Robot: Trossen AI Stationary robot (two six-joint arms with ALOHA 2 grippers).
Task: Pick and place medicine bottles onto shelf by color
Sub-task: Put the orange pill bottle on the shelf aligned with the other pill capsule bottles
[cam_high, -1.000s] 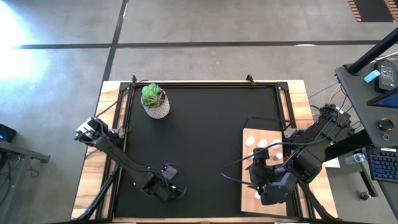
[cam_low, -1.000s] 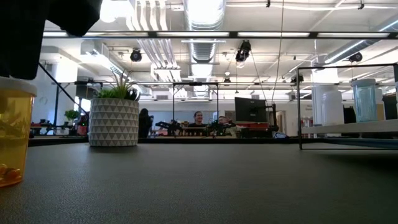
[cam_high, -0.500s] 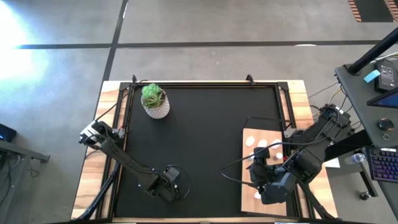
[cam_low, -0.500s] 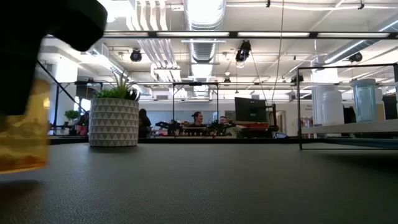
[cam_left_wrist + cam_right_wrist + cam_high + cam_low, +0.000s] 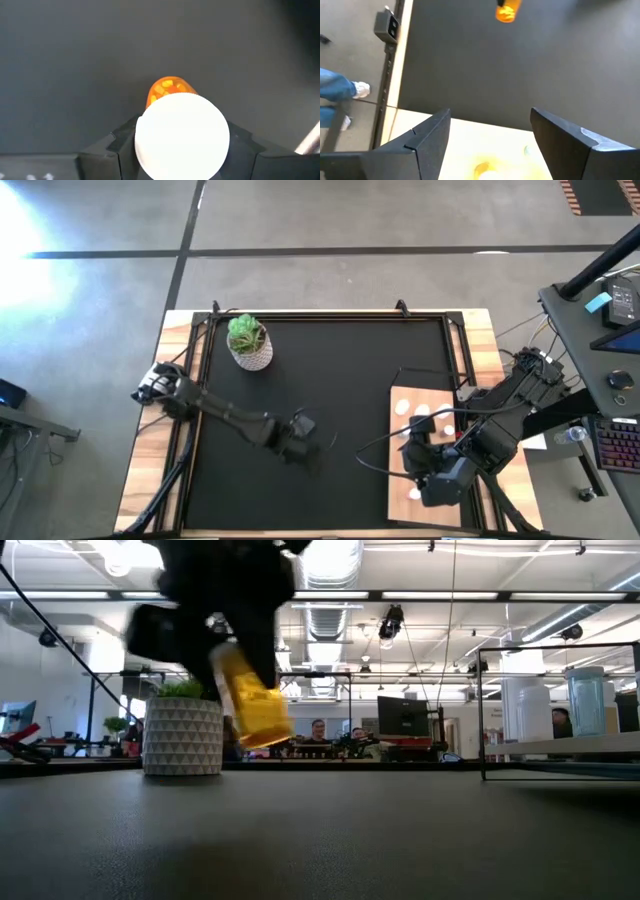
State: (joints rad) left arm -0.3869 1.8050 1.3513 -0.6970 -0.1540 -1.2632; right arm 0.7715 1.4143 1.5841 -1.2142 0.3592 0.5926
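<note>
An amber medicine bottle [image 5: 250,700] with a white cap [image 5: 182,136] hangs in the air over the black mat [image 5: 330,370], near its middle front, with my left gripper [image 5: 305,444] shut on it. The right wrist view shows the same bottle [image 5: 507,11] far off. My right gripper [image 5: 432,476] stands open above the shelf [image 5: 398,510], a pale wooden board on the mat's right side. Several white-capped medicine bottles [image 5: 422,411] stand on the shelf. Nothing is between the right fingers [image 5: 431,140]. My left gripper pinches the amber bottle between its two fingers [image 5: 120,146] at the top end, on opposite sides of the white cap [image 5: 150,150]. The fingers come from above, slanting down. The bottle hangs tilted below them, its amber body [image 5: 255,712] clear of the mat.
A potted green plant [image 5: 248,342] in a white patterned pot stands at the mat's far left. A thin black frame [image 5: 482,710] rises at the right by the shelf. Cables run along the wooden table rim [image 5: 150,470]. People sit in the room behind.
My left gripper has shut on the amber bottle, which stood on the mat near the front edge. It has lifted the bottle clear and carried it toward the table's right and far edges, toward the shelf. The bottle, upright before, now hangs tilted.
</note>
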